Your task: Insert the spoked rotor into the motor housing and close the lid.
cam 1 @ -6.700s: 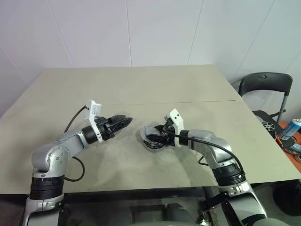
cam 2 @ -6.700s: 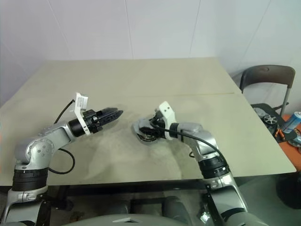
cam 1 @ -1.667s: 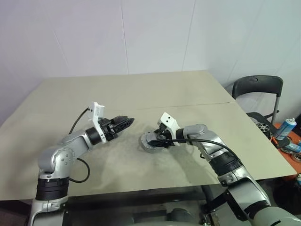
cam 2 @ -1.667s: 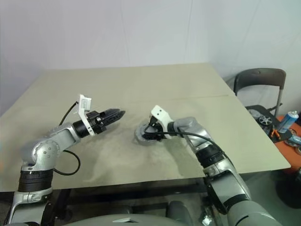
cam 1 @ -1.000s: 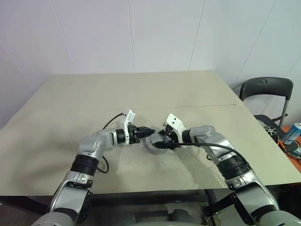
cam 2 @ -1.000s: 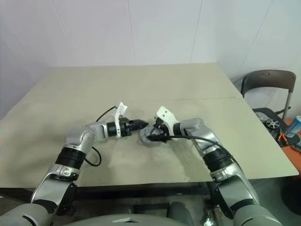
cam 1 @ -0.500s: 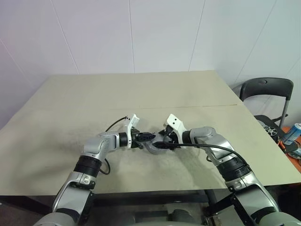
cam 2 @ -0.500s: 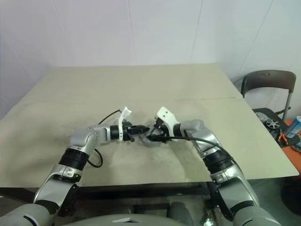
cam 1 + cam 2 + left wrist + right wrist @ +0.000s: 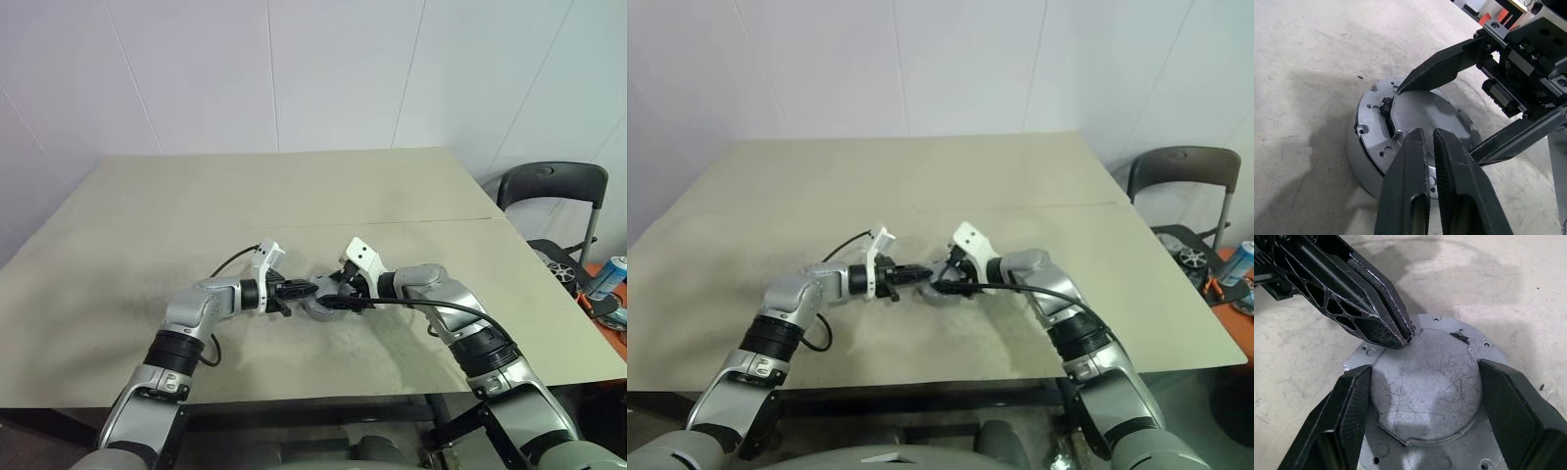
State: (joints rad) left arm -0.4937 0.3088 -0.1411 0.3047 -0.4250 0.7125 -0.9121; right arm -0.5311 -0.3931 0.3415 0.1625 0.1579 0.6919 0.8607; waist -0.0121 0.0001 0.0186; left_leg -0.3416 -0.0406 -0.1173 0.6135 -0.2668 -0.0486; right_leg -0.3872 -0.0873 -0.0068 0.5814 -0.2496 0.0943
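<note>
The lid, a scratched grey metal cap with a holed flange, sits on the round grey motor housing on the table. My right gripper holds the lid's raised centre, one black finger on each side of it. From the other side my left gripper is shut, with nothing between its fingers. Its tips rest on the lid's top near the rim. Both grippers meet over the housing at the table's middle. The spoked rotor is on the dark chair off the table's right side.
The beige table has a seam running across behind the grippers. Off the table's right side stand a dark chair and a blue can. The front table edge lies close below the arms.
My left gripper swung in from the left to the lid and its fingers closed. The right gripper kept its hold on the lid and lowered and turned a little.
</note>
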